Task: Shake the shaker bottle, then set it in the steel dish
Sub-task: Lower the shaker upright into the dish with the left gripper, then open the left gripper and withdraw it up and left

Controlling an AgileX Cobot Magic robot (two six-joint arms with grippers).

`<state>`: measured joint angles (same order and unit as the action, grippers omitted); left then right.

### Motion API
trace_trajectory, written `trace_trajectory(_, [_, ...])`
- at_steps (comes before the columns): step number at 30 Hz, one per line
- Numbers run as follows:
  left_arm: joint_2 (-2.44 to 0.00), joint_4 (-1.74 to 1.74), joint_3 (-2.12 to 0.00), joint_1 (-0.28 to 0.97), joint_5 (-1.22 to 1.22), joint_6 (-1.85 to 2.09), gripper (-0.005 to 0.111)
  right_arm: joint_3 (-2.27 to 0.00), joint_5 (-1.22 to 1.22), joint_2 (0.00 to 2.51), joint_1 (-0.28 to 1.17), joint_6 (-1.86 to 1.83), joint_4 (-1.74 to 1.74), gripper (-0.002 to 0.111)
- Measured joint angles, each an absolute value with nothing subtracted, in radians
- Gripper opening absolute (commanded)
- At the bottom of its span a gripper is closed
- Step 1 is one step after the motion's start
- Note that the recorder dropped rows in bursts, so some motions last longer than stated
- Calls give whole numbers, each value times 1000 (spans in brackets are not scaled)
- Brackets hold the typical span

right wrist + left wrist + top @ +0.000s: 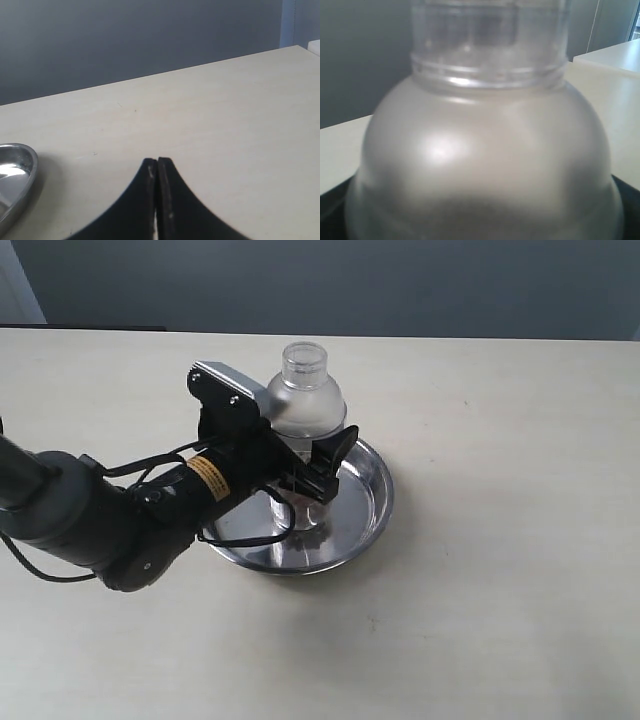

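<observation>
Left claw [304, 474] around bottle [306, 403] in dish [379, 490]

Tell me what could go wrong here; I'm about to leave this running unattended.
The shaker bottle stands tall in the shallow steel dish, so it may tip on release. The left gripper sits close around it; pulling back could drag the bottle or catch the dish's rim.

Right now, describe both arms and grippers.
The left arm is dark grey and rounded, with thin black cables, a yellow label at the wrist and a silver screwed plate above. The left gripper is black. The right gripper has two black straight, tapering fingers, closed together; its arm is unseen.
</observation>
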<state>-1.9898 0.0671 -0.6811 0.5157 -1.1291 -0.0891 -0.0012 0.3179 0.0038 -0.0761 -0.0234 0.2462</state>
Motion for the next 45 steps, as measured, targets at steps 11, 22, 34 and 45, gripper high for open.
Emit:
trace_trajectory(11, [-1992,74,-679,516,-1147,-76,93,-1,318,4,-76,-23,246,-1])
trace_trajectory(22, [-1992,49,-679,516,-1163,-76,93,-1,318,4,-76,-23,246,-1])
trace_trajectory(34, [-1951,49,-663,516,-1169,-78,93,-1,318,4,-76,-25,246,-1])
trace_trajectory(45, [-1869,40,-654,516,-1169,-70,93,-1,318,4,-76,-25,246,-1])
